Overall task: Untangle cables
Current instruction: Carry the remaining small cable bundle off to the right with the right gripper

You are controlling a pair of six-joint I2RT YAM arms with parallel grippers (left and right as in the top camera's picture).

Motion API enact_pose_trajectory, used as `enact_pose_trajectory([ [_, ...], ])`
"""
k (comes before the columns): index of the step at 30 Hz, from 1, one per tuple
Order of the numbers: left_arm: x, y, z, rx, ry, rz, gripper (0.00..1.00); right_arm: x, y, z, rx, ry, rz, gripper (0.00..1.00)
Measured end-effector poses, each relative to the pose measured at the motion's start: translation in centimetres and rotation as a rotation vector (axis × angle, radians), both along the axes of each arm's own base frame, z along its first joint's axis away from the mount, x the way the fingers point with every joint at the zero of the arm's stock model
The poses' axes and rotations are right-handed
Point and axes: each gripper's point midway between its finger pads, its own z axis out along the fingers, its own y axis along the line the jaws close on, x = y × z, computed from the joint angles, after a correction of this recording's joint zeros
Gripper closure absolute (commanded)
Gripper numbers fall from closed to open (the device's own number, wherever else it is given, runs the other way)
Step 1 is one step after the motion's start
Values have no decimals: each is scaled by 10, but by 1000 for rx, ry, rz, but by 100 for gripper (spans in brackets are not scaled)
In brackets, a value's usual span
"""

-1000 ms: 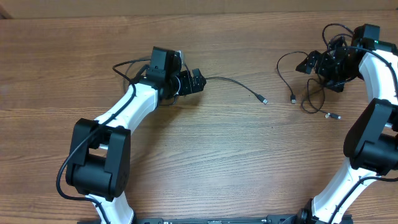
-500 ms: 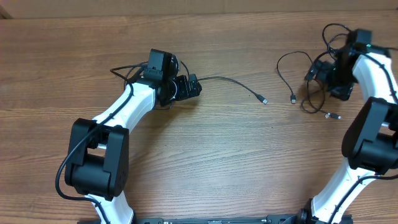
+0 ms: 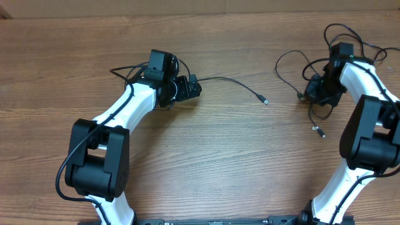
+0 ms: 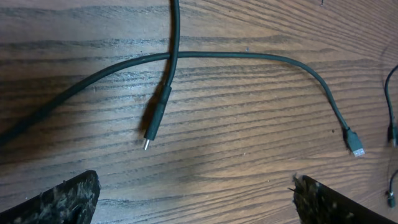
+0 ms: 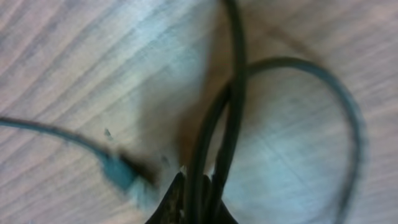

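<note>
Thin black cables loop blurrily into the right tool, which is clamped shut on them, its fingertips cut off at the view's edge. Left tool gapes wide, holding nothing, above another cable crossing itself on the grained brown wooden table, smooth and round, its plug metal-tipped.

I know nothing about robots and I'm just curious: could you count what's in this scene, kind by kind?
White-and-black robot arms: 2
Thin black flexible cables: 3
Total: 5
</note>
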Motion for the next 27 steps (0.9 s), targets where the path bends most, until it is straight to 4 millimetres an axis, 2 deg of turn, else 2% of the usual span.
enact_pose_trajectory([
  [4,0,0,0,0,0,0,0,1,-27,29,-44,-16,-52,96],
  [7,0,0,0,0,0,0,1,-9,-65,69,-113,-69,-157,96],
  [13,0,0,0,0,0,0,1,-58,-151,154,-243,-220,-420,96],
  [15,0,0,0,0,0,0,0,-78,-175,170,-278,-247,-499,96],
  [18,0,0,0,0,0,0,0,-107,-210,180,-314,-261,-618,96],
  [22,0,0,0,0,0,0,1,-127,-250,187,-363,-313,-725,96],
  [27,0,0,0,0,-1,0,0,-149,-310,211,-471,-459,-845,96],
])
